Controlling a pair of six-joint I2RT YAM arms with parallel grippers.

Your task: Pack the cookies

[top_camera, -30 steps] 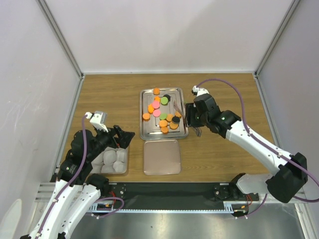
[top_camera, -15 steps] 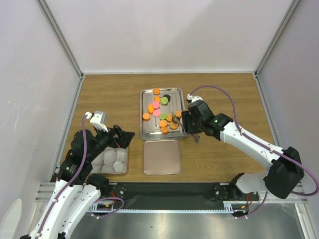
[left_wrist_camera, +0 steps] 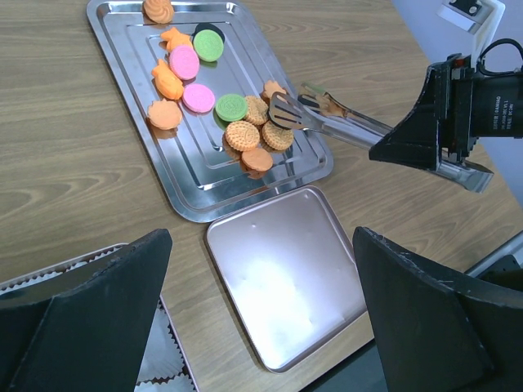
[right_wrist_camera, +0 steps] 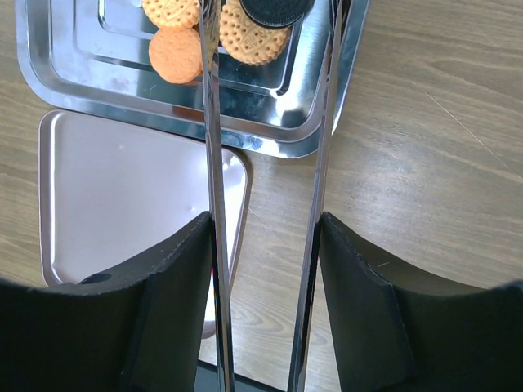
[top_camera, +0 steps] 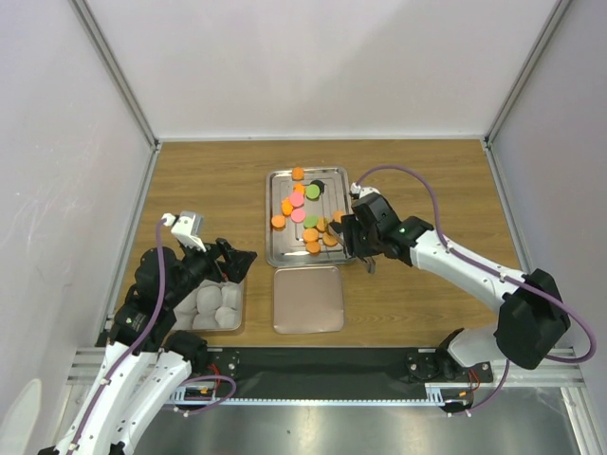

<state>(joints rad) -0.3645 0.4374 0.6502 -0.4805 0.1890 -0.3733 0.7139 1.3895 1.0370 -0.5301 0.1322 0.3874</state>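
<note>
The cookies [top_camera: 303,213] are small orange, pink, green and black discs lying on a steel tray [top_camera: 270,256]; they also show in the left wrist view [left_wrist_camera: 231,106]. My right gripper [top_camera: 353,232] is shut on metal tongs [left_wrist_camera: 327,118], whose open tips reach over the cookies at the tray's right side. In the right wrist view the two tong arms [right_wrist_camera: 211,122] run between my fingers [right_wrist_camera: 172,302], with a black cookie [right_wrist_camera: 274,8] between the tips. My left gripper [top_camera: 242,258] is open and empty, hovering beside the small box.
A pink shallow square tray [top_camera: 308,299] lies just in front of the steel tray. A small box with white paper cups [top_camera: 216,305] stands at the left, under my left arm. White walls enclose the table on three sides.
My right arm has moved down toward the steel tray, lowering the tongs' tips over the cookies on its right side. The left arm has not moved.
</note>
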